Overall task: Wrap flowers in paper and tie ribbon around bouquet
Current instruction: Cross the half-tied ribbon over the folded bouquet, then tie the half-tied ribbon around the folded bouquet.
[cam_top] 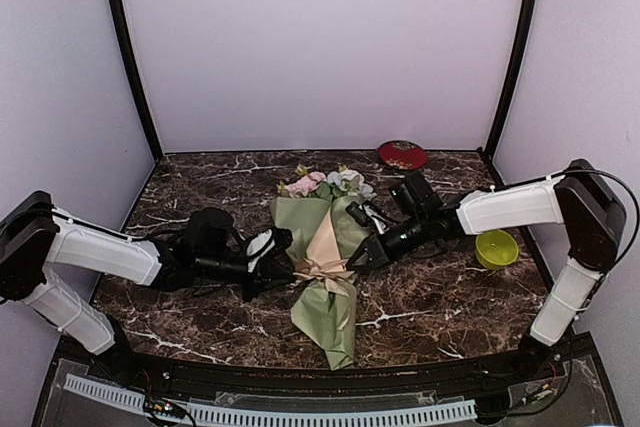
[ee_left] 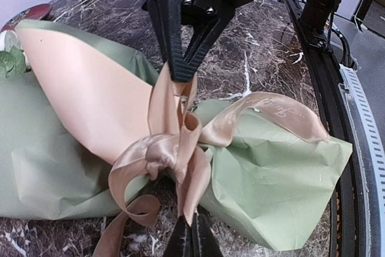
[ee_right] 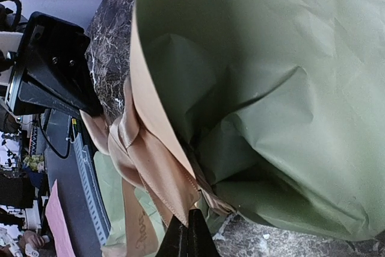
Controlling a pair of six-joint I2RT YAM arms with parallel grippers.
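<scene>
- bouquet (cam_top: 335, 332): lies mid-table (cam_top: 430, 297), blooms toward far edge.
- ribbon (ee_left: 162, 148): knotted round its waist.
- left gripper (ee_left: 191, 233), right gripper (ee_right: 187, 236): each pinching one ribbon tail; best pulled apart evenly, low, to cinch.

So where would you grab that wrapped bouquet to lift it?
Likely at the cinched waist by the ribbon knot, coming straight down from above, tool jaws across its width. The bouquet lies flat and is narrowest and tightest there; the wide end with the flowers would probably crumple.
</scene>
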